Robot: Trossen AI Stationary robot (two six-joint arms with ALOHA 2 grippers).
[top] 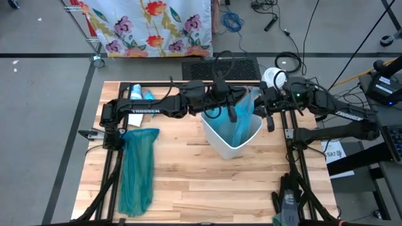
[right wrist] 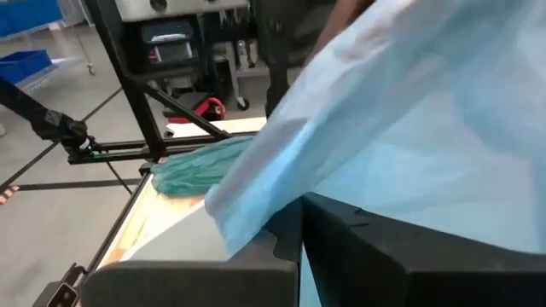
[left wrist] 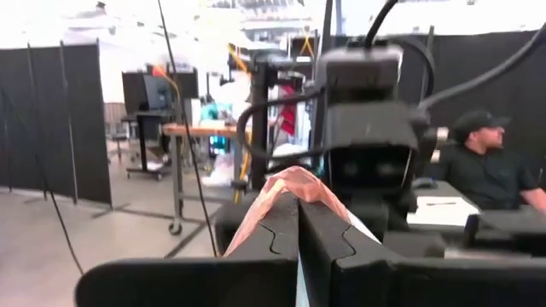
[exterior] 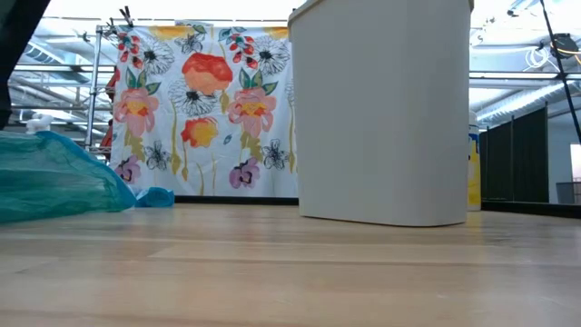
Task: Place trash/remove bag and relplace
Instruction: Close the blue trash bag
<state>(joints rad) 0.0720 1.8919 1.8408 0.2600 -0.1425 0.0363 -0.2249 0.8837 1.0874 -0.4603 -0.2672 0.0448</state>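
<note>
Step in hand: judged as fitting or lifting the bag (top: 242, 122) at the white bin (top: 231, 143); which of the two cannot be told.
Bag position: pale blue film hangs into the bin from the grippers above its rim, near table centre.
Left gripper (left wrist: 299, 223): clenched, a pinkish crumpled fold pinched between the fingers, at the bin's 11 o'clock.
Right gripper (right wrist: 300, 223): clenched on blue bag film, at the bin's 1 o'clock.
Trash: none visible on the table.
Teal bag (top: 137, 169): lies flat at 9 o'clock, well apart from the bin.
Next move, judged: both grips must stay firm while spreading the film over the rim; thin plastic may slip or tear.
</note>
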